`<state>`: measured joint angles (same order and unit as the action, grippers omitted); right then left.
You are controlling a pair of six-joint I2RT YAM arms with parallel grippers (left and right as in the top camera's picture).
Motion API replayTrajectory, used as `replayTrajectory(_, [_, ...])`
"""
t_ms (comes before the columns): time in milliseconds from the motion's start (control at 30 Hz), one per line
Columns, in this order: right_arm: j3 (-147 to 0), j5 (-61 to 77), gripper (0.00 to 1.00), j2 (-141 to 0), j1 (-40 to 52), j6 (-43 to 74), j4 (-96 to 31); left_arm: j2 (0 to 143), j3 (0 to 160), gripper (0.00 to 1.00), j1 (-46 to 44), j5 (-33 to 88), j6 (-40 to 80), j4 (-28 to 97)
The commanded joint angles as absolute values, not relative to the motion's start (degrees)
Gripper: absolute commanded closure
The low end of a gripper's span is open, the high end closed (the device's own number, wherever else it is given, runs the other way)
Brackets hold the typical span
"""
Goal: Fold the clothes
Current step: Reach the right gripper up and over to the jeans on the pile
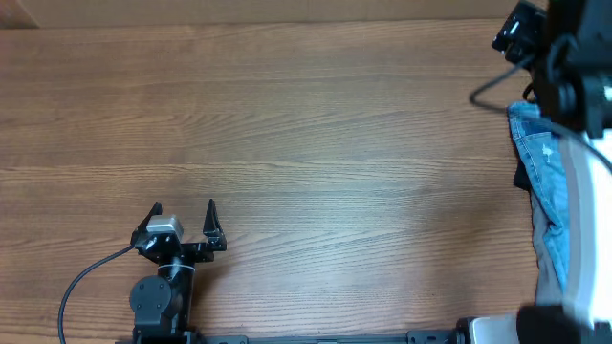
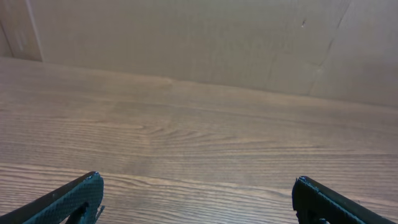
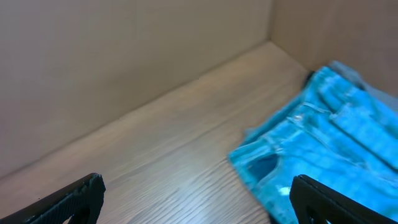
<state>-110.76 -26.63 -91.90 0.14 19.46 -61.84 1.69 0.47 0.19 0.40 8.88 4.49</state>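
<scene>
1. Overhead view: the jeans (image 1: pixel 543 172) lie crumpled on the wooden surface (image 1: pixel 306 134) at the right edge of the frame. Their long axis runs from upper to lower frame, and the right arm (image 1: pixel 583 201) covers part of them.
2. Which end points toward the upper frame cannot be told from above.
3. Right wrist view: the jeans (image 3: pixel 323 130) fill the right side, with a pocket opening and seams near their left edge.
4. The right fingers (image 3: pixel 329 202) are spread wide and empty; one overlaps the denim in the picture, and contact is unclear.
5. The left fingers (image 1: pixel 211 215), at the lower left of the overhead view, are released, empty, pointing toward the upper frame and well apart from the jeans.
</scene>
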Motion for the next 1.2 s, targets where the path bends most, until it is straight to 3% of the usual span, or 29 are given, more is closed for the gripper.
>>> replayTrajectory(0, [-112.4, -29.8, 0.00, -97.3, -6.6, 19.6, -61.3, 1.8, 0.3, 0.00, 0.0, 0.9, 9.5, 4.5])
replayTrajectory(233, [-112.4, -21.3, 0.00, -106.8, -15.7, 19.6, -61.7, 1.8, 0.3, 0.00, 0.0, 0.9, 9.4, 4.4])
replayTrajectory(567, [-112.1, -13.7, 0.00, -115.6, -20.1, 21.0, -54.3, 1.8, 0.3, 0.00, 0.0, 0.9, 9.4, 4.4])
replayTrajectory(800, [-111.6, -12.3, 0.21, -122.2, -20.2, 32.9, -52.6, 1.8, 0.3, 0.00, 0.0, 0.9, 9.4, 4.5])
replayTrajectory(1167, [-111.4, -11.7, 0.23, -131.5, -20.0, 39.3, -54.8, 1.8, 0.3, 0.00, 0.0, 0.9, 9.4, 4.4])
